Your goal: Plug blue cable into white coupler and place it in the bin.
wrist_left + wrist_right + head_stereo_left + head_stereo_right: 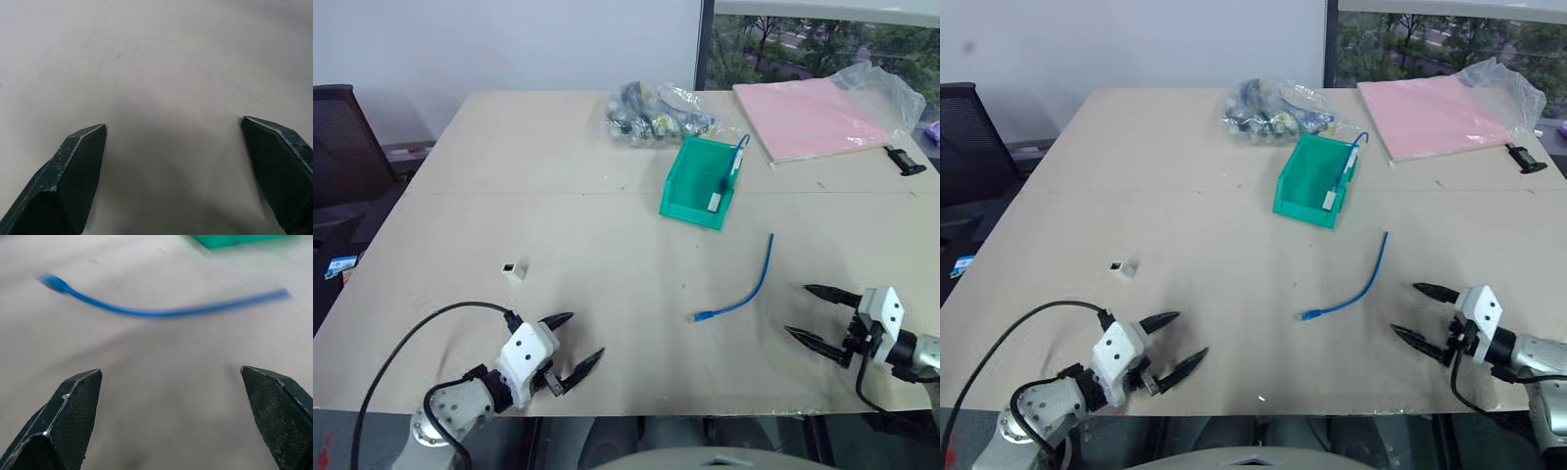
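While both claws gape empty near the table's [607, 392] front edge, blue cable [744, 289] lies between; white coupler [514, 268] apart

Probably office: desk chair [342, 137], window [822, 39]

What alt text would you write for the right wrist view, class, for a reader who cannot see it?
A blue cable lies curved on a beige table, untouched, beyond the open right gripper, whose two black fingers stand wide apart and empty. An edge of the green bin shows behind the cable.
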Tool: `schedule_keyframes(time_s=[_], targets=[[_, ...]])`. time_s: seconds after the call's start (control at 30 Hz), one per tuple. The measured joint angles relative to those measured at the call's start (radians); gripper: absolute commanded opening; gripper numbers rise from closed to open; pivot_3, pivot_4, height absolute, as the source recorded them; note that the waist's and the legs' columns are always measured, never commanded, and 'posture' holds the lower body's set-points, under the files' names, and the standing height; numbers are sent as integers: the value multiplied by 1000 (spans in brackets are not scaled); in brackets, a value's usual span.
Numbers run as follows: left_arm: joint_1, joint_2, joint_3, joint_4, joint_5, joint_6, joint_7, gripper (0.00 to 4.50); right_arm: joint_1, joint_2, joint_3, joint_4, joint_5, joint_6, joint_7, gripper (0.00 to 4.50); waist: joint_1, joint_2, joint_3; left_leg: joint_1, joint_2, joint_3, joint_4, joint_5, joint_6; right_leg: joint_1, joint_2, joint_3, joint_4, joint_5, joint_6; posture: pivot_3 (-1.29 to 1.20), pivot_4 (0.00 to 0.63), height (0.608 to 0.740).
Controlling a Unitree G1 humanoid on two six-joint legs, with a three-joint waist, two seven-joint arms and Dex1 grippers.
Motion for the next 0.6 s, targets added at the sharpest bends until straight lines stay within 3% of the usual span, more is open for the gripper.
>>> schedule_keyframes(time_s=[0.17,0.3,0.43,0.53,0.6], targets=[[-102,141,5,-80,-147,88,-173,4500,-110,2,203,-159,-90,93,-25,4471,-2,-3,3,-1,1,0,0,0,0,-2,0,0,1,0,0,0,150,739],[-150,195,0,-98,-202,139,-251,4500,-181,15,353,-159,-185,150,-44,4471,-1,-4,5,-4,0,-2,0,0,0,-4,1,-3,0,0,0,0,150,739],[-171,249,5,-123,-243,173,-313,4500,-272,38,417,-117,-226,157,-41,4471,-4,-6,6,-7,1,-3,1,0,0,-7,1,-4,0,0,0,0,150,739],[-184,272,8,-141,-270,193,-347,4500,-332,70,451,-73,-242,152,-39,3662,-6,-7,7,-7,1,-4,1,0,0,-7,2,-5,1,0,0,0,150,739],[-195,281,11,-146,-279,206,-357,4500,-360,90,473,-57,-251,155,-38,2701,-6,-7,7,-7,1,-5,1,0,-1,-7,3,-6,2,0,0,0,150,739]])
